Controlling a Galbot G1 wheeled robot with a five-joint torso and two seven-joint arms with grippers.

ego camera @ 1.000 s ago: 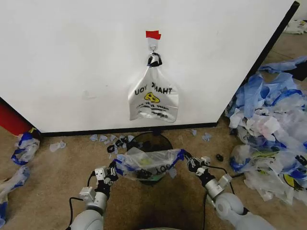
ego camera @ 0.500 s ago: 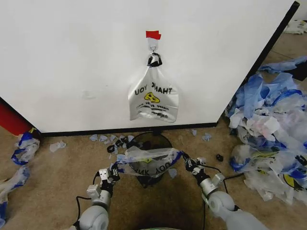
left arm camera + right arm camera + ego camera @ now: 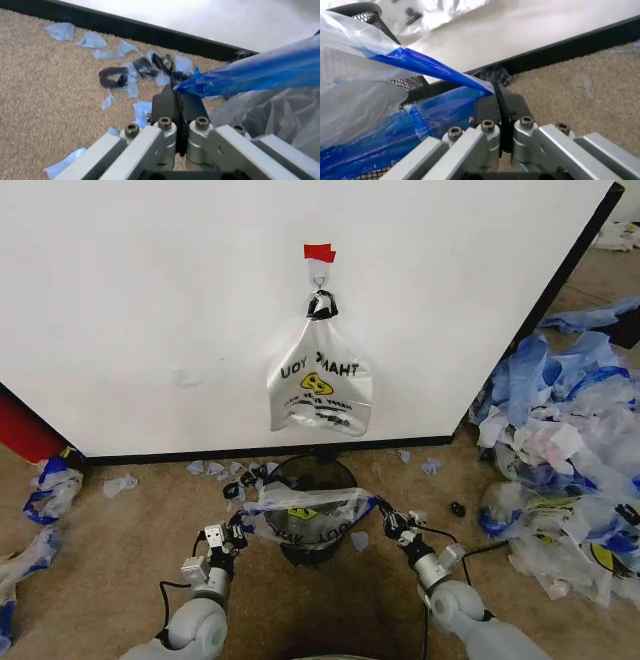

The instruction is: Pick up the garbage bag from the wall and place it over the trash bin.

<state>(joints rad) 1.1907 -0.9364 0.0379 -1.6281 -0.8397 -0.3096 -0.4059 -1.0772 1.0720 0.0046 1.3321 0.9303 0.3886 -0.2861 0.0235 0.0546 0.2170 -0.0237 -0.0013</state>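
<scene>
The garbage bag (image 3: 305,515), clear plastic with blue handles and black print, is stretched open between both grippers across the top of the trash bin (image 3: 318,472), a black wire-mesh basket standing at the foot of the wall (image 3: 150,310). My left gripper (image 3: 238,532) is shut on the bag's left blue handle (image 3: 250,73). My right gripper (image 3: 385,518) is shut on the right blue handle (image 3: 430,67), with the bin's mesh (image 3: 412,84) just beyond it. The bag covers the bin's near rim.
A second smiley bag (image 3: 320,385) with a black top hangs from a hook under red tape (image 3: 319,252) on the wall. A big heap of blue-and-white plastic scraps (image 3: 565,450) lies on the right. Smaller scraps (image 3: 45,490) dot the carpet on the left.
Both grippers have moved down. The bag's mouth now sits lower and more squarely over the bin. The hanging bag has not moved.
</scene>
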